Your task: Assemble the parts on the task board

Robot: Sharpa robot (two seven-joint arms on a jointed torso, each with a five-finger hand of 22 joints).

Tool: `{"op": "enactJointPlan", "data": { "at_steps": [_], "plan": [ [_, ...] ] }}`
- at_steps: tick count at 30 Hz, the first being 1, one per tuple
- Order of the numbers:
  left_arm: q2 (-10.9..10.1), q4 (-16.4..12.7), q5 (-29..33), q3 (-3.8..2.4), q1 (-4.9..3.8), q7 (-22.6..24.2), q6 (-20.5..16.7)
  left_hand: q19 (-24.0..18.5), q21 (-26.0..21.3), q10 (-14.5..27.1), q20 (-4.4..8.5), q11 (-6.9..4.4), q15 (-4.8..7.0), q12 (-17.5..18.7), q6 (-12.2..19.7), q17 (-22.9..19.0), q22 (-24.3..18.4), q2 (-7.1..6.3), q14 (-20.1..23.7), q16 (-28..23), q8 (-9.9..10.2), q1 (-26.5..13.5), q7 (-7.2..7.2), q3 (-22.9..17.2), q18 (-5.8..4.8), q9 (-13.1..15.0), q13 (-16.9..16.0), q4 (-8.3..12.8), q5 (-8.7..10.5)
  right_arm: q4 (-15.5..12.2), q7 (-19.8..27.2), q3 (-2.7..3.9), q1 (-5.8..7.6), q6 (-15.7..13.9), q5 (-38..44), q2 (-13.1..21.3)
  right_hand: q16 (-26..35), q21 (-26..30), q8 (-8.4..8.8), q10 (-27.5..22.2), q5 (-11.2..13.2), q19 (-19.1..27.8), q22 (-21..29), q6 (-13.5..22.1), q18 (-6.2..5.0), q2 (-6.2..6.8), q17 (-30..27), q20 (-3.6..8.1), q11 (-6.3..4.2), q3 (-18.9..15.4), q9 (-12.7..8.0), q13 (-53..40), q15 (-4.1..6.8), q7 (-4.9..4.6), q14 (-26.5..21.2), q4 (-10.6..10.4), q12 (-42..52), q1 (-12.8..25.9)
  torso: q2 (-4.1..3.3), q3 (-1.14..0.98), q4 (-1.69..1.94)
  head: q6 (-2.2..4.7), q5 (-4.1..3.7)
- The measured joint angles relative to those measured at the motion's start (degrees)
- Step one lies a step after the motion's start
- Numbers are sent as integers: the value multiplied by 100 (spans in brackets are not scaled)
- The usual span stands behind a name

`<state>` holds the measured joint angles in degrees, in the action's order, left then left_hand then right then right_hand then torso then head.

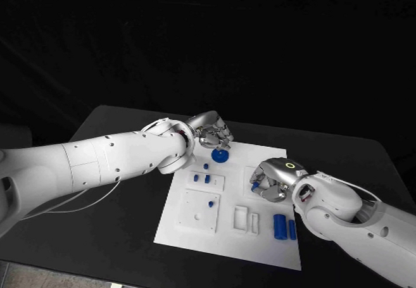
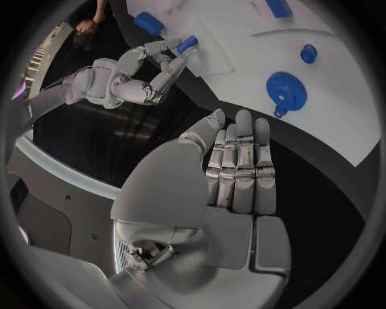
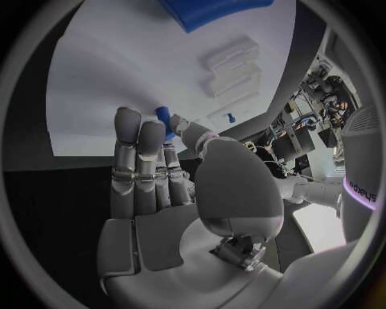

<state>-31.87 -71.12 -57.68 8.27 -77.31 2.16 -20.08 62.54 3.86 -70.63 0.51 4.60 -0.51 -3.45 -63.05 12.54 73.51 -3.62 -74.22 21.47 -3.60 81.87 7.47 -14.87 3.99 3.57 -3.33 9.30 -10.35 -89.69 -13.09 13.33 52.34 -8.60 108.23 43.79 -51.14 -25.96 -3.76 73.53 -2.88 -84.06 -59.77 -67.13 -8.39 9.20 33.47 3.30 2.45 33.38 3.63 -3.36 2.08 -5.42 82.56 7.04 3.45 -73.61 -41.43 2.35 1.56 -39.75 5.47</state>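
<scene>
The left robot hand (image 1: 211, 133) hangs over the far edge of the white rectangular task board (image 1: 191, 235), with its fingers bent, lying side by side, and nothing between them; the left wrist view shows that flat, empty palm (image 2: 238, 168) clearly. Just beside it on the board lies the blue toothed plastic gear (image 1: 220, 155), flat on its face, axis upright; the left wrist view shows a small hub at the centre of that gear (image 2: 286, 93).

Nearer the middle of the board, 2 short blue pegs (image 1: 202, 178) stand in a raised white holder. Further toward the near edge, 2 blue cylinders (image 1: 283, 226) lie side by side, their long axes running from the near edge toward the far edge.

The right robot hand (image 1: 269, 183) hovers over the right half of the board and pinches a small blue cylindrical peg (image 2: 186, 44) between thumb and fingertip. In the right wrist view that peg (image 3: 164, 118) pokes out past the fingers, its long axis pointing away from the palm toward the board surface; its exact tilt I cannot tell.

My judgement: the step in hand is carrying this peg to its seat on the board. The next move calls for lining the peg's axis square to a hole, then lowering it straight without jamming.
</scene>
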Motion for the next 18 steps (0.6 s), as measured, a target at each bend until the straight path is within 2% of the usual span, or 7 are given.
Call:
{"op": "enactJointPlan", "data": {
  "at_steps": [5,9,10,13,15,18],
  "plan": [
    [-2,0,4,0,0,1,0,0,0,0,0,0,0,0,0,0,24,0,0,-18,0,0,0,-20,0,0,0,20,0,7,1,-13,4,-24,35,-9,0,-86,1,146,0,9,-63,-136,19,-46,19,52,-59,8,2,2,62,31,-17,8,-2,46,-1,1,-2,-15,3],
    [-2,0,7,0,0,2,0,0,0,0,0,0,0,0,0,-1,26,0,0,-23,0,0,0,-20,0,0,0,20,0,6,1,-20,4,-43,59,-14,0,-132,2,257,1,2,-103,-243,52,-79,24,79,-92,-27,7,1,65,52,-19,42,-19,30,-1,0,-4,-23,9],
    [-2,0,8,0,0,2,1,0,0,0,0,0,0,0,0,-1,26,0,0,-23,0,0,0,-20,0,0,0,20,0,3,1,-22,4,-51,66,-14,0,-152,14,313,5,13,-114,-301,86,-93,27,90,-105,-59,7,1,102,56,-14,73,-27,14,-1,-1,-4,-25,10],
    [-2,0,9,0,0,2,1,0,0,0,0,0,0,0,0,-1,26,0,0,-23,0,0,0,-20,0,0,0,20,0,-6,0,-27,-2,-89,94,-15,0,-186,24,421,23,1,-143,-418,138,-142,28,120,-132,-30,9,1,110,86,-6,147,-37,-37,-1,-2,-5,-30,12],
    [-2,0,10,0,0,2,1,0,0,0,0,0,0,0,0,-1,25,0,0,-22,0,0,0,-20,0,0,0,20,0,-16,-7,-29,-13,-130,119,-14,1,-220,20,453,24,1,-167,-494,151,-152,36,120,-100,28,10,0,122,93,-18,220,-25,-47,-1,-2,-5,-31,14],
    [-3,-1,11,0,0,2,1,0,0,0,0,0,0,0,0,-1,29,0,0,-23,0,0,0,-20,0,0,0,20,0,-50,-24,-34,-35,-231,168,-6,1,-293,19,483,45,3,-241,-577,230,-152,48,183,-71,172,12,0,151,128,-6,306,-16,-48,-1,-5,-7,-32,23]
  ]
}}
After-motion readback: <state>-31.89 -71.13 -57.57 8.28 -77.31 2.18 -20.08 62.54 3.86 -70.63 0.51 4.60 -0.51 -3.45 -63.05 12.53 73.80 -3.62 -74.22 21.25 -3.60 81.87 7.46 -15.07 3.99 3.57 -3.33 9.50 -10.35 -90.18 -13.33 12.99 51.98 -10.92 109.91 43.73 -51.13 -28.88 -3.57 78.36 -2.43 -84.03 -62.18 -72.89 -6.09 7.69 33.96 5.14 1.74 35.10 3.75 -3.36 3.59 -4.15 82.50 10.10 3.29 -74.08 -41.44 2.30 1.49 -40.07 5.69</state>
